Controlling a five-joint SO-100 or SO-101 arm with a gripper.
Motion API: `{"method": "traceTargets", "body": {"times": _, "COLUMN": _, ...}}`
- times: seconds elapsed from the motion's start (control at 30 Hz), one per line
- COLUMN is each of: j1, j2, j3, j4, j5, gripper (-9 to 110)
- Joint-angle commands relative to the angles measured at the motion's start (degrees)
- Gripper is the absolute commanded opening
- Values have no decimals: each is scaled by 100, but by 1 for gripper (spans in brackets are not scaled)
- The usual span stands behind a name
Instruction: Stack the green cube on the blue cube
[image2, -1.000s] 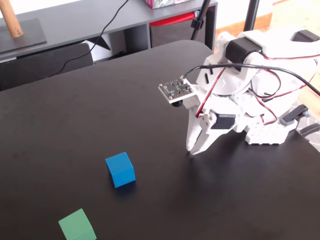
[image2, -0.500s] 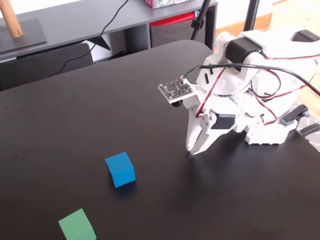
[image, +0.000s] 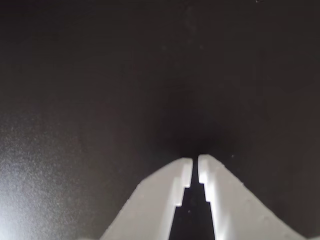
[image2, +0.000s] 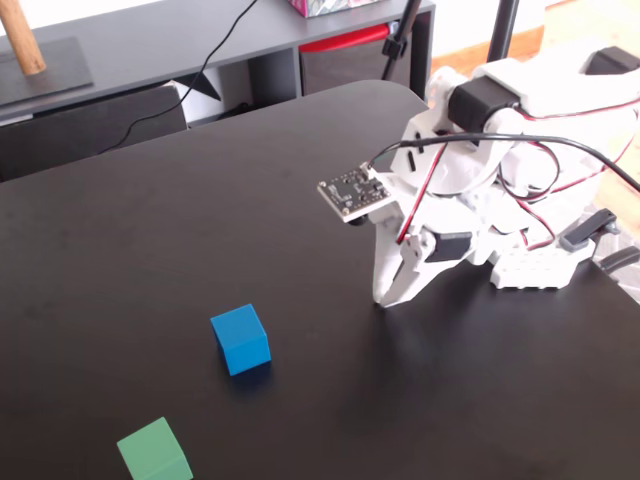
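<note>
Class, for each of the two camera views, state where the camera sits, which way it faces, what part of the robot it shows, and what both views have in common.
Wrist view: rides on the arm just behind the gripper, facing down past the nearly closed white fingertips at the bare black table; neither cube shows.
Fixed view: stands off the table, raised, looking down across it at the blue cube, the green cube and most of the white arm.
Shared: the gripper and the black table.
</note>
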Motion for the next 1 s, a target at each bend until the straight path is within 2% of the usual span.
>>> {"method": "traceTargets", "body": {"times": 0.0, "j1": -229, "j2": -747, "j3": -782, "j4": 88, "j5": 202, "gripper": 0}}
{"method": "traceTargets", "body": {"times": 0.53, "j1": -606, "j2": -4781, "j3": -5950, "j4": 580, "j5": 668, "gripper": 0}}
{"method": "traceTargets", "body": {"times": 0.97, "j1": -853, "j2": -7629, "j3": -9176, "j4": 765, "j5": 888, "gripper": 0}}
